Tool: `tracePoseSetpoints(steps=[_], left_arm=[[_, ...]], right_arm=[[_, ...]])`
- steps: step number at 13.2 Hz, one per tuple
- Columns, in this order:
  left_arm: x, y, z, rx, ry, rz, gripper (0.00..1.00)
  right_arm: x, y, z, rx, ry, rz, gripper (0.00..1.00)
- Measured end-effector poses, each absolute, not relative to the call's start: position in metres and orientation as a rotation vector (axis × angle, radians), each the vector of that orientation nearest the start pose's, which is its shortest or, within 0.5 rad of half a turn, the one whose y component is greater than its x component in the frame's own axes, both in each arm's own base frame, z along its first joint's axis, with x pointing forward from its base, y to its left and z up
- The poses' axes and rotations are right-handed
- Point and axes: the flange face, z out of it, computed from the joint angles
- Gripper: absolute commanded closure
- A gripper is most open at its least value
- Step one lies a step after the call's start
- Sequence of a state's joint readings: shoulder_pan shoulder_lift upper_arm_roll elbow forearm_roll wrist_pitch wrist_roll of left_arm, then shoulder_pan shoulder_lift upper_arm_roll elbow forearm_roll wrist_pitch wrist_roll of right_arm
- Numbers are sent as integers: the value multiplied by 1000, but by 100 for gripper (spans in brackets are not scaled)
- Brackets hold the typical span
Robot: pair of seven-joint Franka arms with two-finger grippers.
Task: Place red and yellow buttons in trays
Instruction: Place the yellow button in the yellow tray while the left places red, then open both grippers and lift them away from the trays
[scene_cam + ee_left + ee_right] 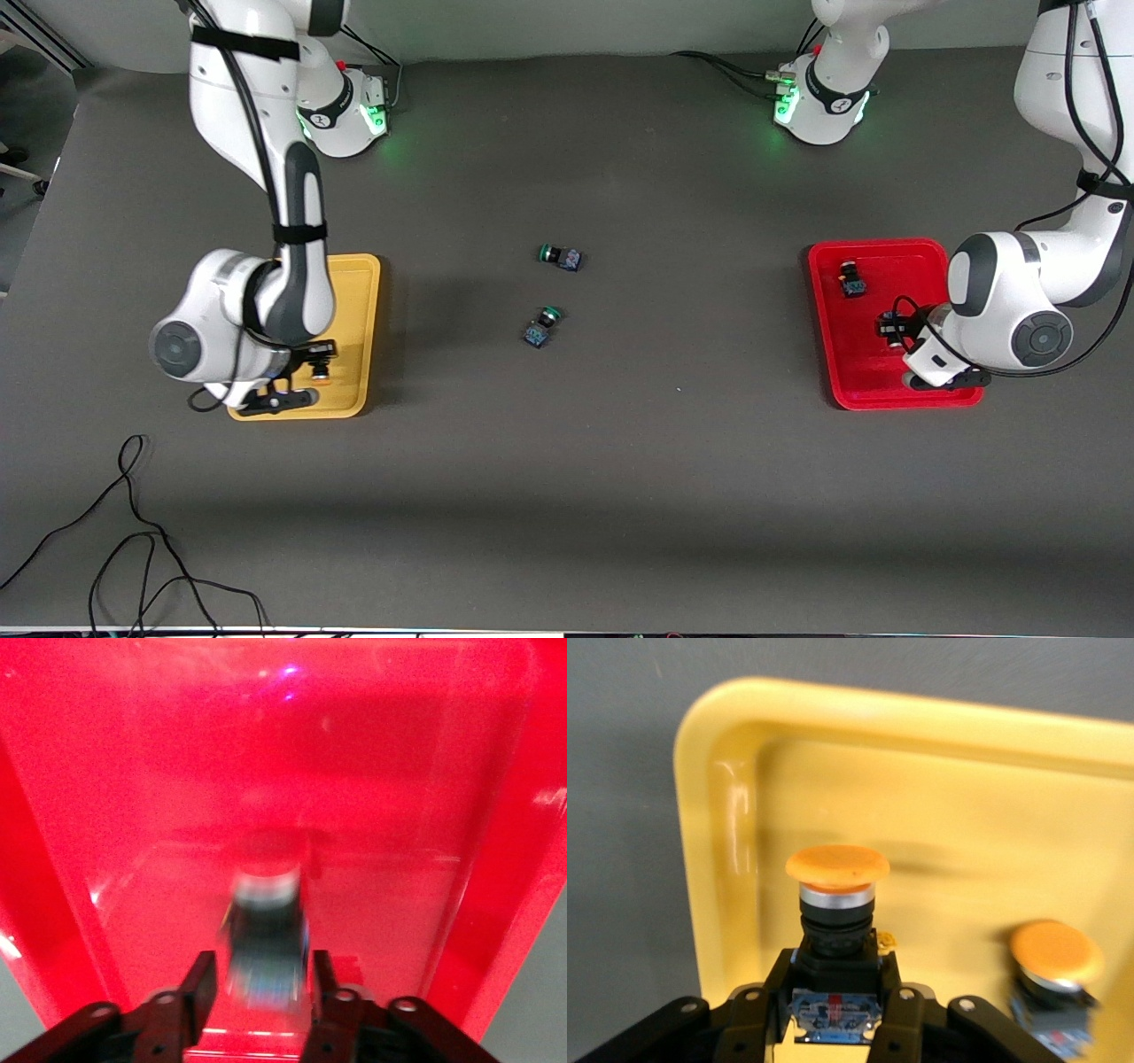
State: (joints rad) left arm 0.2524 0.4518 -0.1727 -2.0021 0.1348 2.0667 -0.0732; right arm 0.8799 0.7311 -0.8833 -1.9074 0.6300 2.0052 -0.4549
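Nearly done: one red button [852,278] lies in the red tray [837,372], one yellow button [1056,970] in the yellow tray [365,283]. Left end effector [262,979], over the red tray, has just released the second red button [264,935]; right end effector [835,1003], over the yellow tray, clamps the second yellow button [836,904]. Only the right release remains, I judge.

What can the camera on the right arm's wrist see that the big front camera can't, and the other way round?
Only the right wrist view shows two orange-capped buttons clearly: one between the right gripper's fingers, another lying beside it. Only the front view shows the red tray, the left gripper over it, and two green-capped switches mid-table. Both show the yellow tray.
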Motion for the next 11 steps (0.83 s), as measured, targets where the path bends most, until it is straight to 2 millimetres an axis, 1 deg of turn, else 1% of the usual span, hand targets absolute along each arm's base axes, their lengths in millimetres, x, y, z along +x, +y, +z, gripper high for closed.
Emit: tracePoseSetpoints(steps=[1,2,3,4,5,6,7,8,9,10,11], left_arm=[[560,54,212,-3059,-109,574,0],[561,55,219,-3059,-110,561,0],[564,53,232,-3057,-105,552,0],[567,50,251,-3052,-98,541,0],[571,45,278,-3046,-86,522,0],[575,38,311,-3039,-73,487,0],[578,31,349,-3033,-63,434,0],[577,26,385,-3028,-60,378,0],[573,23,421,-3023,-61,318,0],[567,18,453,-3021,-63,260,0],[561,12,481,-3025,-63,210,0]], right_arm=[[585,53,197,-3082,-201,457,77],[585,56,195,-3081,-207,462,47],[585,56,195,-3080,-208,459,0],[587,56,197,-3081,-208,454,0],[588,56,198,-3080,-208,449,0],[589,57,200,-3079,-209,443,0],[590,58,204,-3074,-210,437,0],[593,59,213,-3065,-204,429,0],[598,57,231,-3056,-192,411,0],[604,54,256,-3044,-181,391,0],[609,49,288,-3038,-168,362,0]])
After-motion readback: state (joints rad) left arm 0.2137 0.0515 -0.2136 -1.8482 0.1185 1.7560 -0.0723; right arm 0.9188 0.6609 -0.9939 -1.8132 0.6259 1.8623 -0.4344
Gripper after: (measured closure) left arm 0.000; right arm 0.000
